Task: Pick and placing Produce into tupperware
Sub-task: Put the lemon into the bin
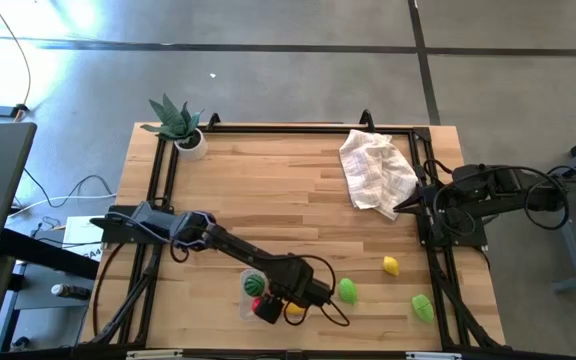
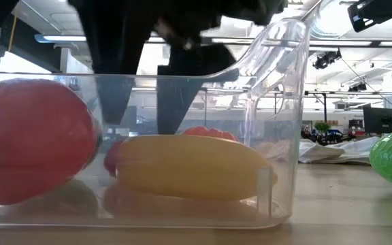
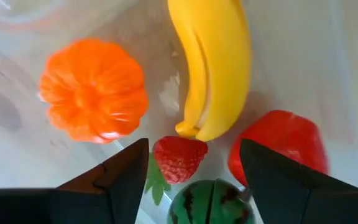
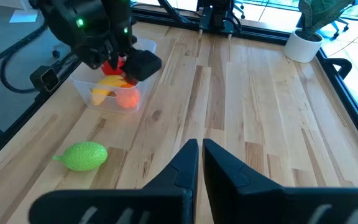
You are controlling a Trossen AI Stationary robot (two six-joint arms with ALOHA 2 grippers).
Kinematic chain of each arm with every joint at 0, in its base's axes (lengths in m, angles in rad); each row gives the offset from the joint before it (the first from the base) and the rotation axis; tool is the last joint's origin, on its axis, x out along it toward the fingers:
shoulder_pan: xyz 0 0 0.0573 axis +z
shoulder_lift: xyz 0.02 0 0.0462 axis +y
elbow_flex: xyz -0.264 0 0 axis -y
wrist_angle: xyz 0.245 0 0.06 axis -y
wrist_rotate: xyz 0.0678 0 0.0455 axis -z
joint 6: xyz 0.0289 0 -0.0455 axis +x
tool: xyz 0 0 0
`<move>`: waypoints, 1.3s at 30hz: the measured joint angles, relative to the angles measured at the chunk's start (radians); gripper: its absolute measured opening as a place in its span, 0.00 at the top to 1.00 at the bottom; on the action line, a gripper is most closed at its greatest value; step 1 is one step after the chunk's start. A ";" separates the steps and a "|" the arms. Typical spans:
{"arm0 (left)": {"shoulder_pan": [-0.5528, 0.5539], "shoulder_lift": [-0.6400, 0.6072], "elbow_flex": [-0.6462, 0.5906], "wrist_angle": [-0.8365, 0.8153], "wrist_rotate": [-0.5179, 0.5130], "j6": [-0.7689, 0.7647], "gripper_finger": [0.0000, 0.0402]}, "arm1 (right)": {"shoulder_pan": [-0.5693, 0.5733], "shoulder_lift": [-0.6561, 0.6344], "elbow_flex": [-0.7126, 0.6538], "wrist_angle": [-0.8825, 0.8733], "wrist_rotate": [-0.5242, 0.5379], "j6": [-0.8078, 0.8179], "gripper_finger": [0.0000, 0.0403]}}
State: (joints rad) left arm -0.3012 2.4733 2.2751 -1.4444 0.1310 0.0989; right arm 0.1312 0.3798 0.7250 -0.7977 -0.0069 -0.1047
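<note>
The clear plastic tupperware (image 1: 268, 300) sits at the near edge of the counter (image 1: 298, 190), already holding a smooth yellow banana (image 3: 213, 68), a ribbed orange pumpkin-like piece (image 3: 93, 90), a glossy red piece (image 3: 278, 149), a dimpled strawberry (image 3: 179, 158) and a striped watermelon (image 3: 211, 202). The left end effector (image 3: 191, 168) hangs directly over them with its fingers spread and nothing between them, seemingly at a drop-off. To the right, two bumpy green pieces (image 1: 347, 291) (image 1: 423, 307) and a lemon (image 1: 391, 265) lie on bare wood. The right end effector (image 4: 201, 155), pressed together, waits at the right edge beside a crumpled white cloth (image 1: 376, 170).
</note>
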 joint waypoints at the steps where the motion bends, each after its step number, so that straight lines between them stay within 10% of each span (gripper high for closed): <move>1: 0.000 0.000 0.014 -0.008 0.000 -0.002 0.40 | 0.000 0.000 0.000 0.000 0.000 0.000 0.96; 24: 0.066 -0.222 0.081 -0.058 -0.336 0.086 0.42 | 0.000 0.000 0.000 0.000 0.000 0.000 0.96; 39: 0.356 -0.445 0.081 0.022 -0.363 0.339 0.42 | 0.000 -0.001 0.000 0.000 0.000 0.000 0.96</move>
State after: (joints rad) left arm 0.0550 2.0284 2.3558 -1.4225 -0.2324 0.4378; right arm 0.1310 0.3790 0.7250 -0.7975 -0.0069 -0.1047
